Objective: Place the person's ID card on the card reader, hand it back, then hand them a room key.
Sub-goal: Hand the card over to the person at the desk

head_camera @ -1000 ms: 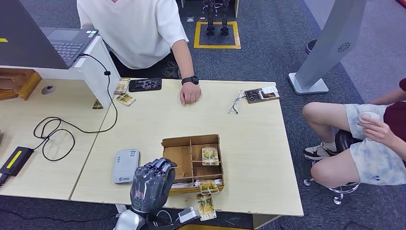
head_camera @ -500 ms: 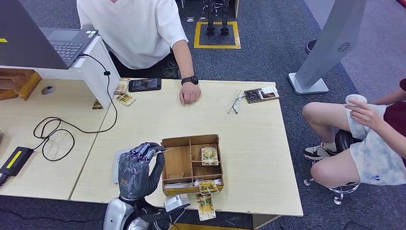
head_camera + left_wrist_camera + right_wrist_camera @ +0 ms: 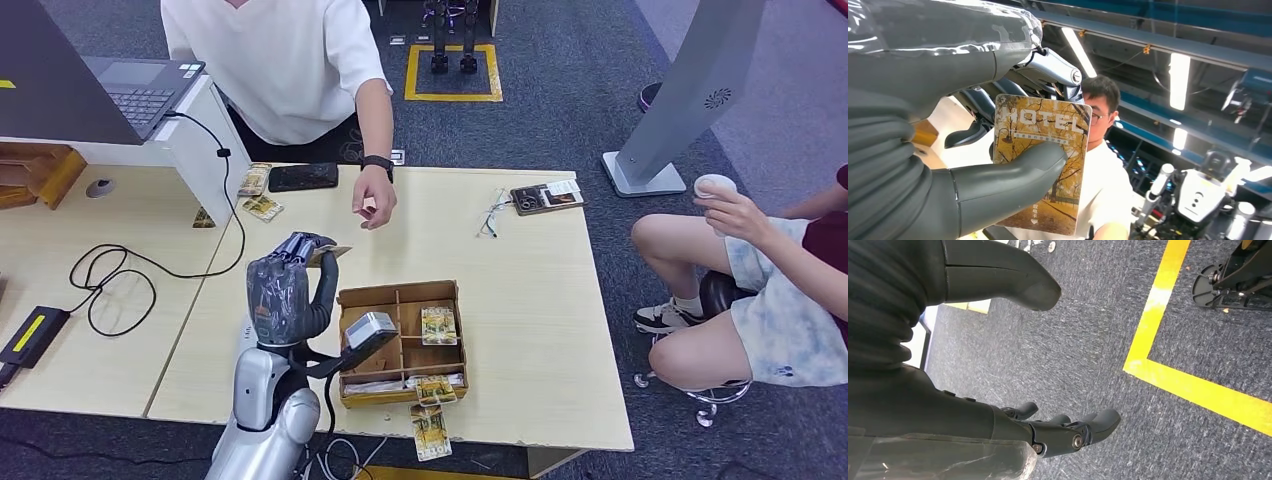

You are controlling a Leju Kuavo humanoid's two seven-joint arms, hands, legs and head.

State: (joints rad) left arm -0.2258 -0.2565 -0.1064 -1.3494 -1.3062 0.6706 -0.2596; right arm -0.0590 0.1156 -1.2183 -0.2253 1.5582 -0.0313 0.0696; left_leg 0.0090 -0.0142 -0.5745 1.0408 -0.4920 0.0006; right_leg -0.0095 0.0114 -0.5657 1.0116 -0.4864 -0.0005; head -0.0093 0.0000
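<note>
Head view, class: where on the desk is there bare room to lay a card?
Bare wood lies right of the wooden tray up to the lanyard badge. It is crowded around the robot hand, and by the phone and cards.

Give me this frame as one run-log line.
left hand: holds room key, raised toward person's hand | right hand: hanging, empty | wooden tray: on table
</note>
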